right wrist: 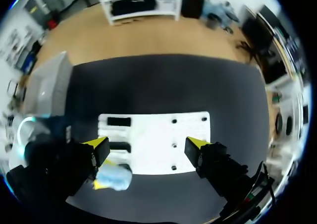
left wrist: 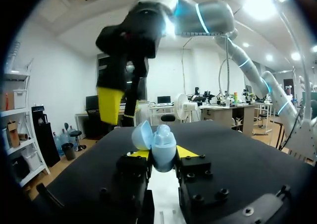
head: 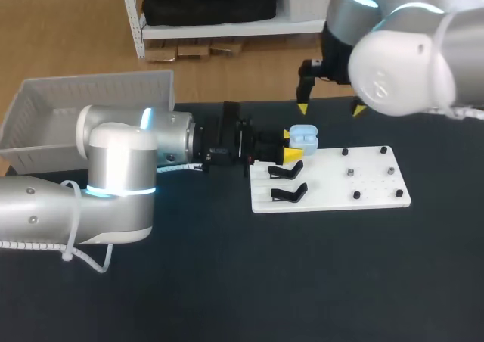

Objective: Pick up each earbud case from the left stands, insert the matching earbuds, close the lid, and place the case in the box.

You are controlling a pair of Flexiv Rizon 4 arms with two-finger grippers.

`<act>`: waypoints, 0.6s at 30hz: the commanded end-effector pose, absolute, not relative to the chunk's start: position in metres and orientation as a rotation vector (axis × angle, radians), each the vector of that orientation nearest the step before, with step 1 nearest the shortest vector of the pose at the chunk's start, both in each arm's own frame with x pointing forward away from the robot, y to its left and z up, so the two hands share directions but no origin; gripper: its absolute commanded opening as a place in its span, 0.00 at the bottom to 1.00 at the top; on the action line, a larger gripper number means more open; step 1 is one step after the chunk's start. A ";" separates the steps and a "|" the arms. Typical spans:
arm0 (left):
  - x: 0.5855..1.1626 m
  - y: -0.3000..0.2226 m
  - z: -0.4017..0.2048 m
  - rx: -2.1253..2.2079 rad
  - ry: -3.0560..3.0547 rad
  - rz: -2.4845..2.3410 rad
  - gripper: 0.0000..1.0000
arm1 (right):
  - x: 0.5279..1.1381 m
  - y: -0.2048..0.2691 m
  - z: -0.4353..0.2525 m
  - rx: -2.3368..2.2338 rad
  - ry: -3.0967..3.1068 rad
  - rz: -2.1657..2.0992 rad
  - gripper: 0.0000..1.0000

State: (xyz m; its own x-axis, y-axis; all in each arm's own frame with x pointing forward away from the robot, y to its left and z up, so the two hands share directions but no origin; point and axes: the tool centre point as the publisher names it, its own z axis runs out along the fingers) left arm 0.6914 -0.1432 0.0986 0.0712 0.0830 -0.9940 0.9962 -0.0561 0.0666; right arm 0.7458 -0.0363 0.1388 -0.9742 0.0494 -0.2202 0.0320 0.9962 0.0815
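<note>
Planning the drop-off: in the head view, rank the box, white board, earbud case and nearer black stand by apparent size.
1. box, partly hidden by my left arm.
2. white board.
3. earbud case and nearer black stand: about alike, so unranked.

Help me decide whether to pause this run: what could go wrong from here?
1. The left claw grips the open earbud case only by its lower part. A push from above might tip it or make it slip.
2. The right claw, open and empty, hangs close to the case. If it comes down, a finger could knock the raised lid or the left claw.
</note>
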 end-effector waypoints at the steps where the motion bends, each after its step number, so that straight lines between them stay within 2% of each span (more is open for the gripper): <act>1: 0.689 -0.143 0.098 1.335 1.193 -1.147 0.00 | 0.762 -0.031 0.127 0.106 2.984 0.037 1.00; 18: 0.689 -0.143 0.098 1.335 1.193 -1.147 0.00 | 0.730 -0.051 0.128 0.052 3.036 -0.038 1.00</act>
State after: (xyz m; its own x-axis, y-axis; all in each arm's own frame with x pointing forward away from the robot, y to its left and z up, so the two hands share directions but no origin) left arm 0.6914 -0.1432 0.0986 0.0711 0.0830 -0.9940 0.9962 -0.0561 0.0666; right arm 0.7413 -0.0473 0.1248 -0.9956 0.0324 -0.0876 0.0351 0.9990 -0.0289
